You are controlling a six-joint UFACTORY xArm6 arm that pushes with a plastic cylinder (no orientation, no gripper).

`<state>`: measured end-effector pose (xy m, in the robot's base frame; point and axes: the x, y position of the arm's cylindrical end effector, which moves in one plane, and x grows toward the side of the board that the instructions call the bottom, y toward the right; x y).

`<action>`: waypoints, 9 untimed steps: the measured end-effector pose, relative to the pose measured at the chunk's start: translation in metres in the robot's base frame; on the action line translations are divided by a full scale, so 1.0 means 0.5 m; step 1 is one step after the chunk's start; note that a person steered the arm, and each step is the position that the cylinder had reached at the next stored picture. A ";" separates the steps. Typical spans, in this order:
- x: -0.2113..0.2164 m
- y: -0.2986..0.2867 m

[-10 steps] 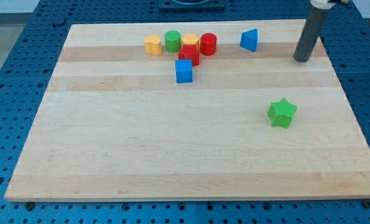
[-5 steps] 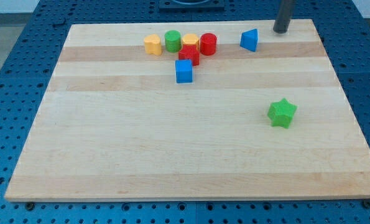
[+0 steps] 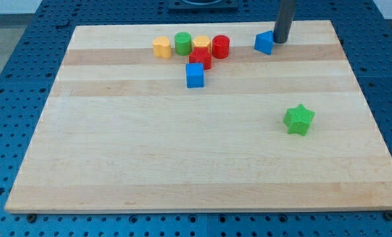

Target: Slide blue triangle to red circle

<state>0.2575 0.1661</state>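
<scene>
Now the blue triangle is reached.
My tip, brought in from 3 o'clock, is set against it, grasping nothing; the red circle lies at 9 o'clock.

Bright, even overhead light. Wooden board evenly lit, faint sheen at far left, no hard glare. Shadows soft, short; small one under green star. Focus sharp near to far. No motion blur on rod. Edge distortion negligible.

Open board between blue triangle and red circle
</scene>
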 end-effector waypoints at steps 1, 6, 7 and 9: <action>0.003 -0.002; 0.020 -0.061; 0.020 -0.076; 0.032 -0.116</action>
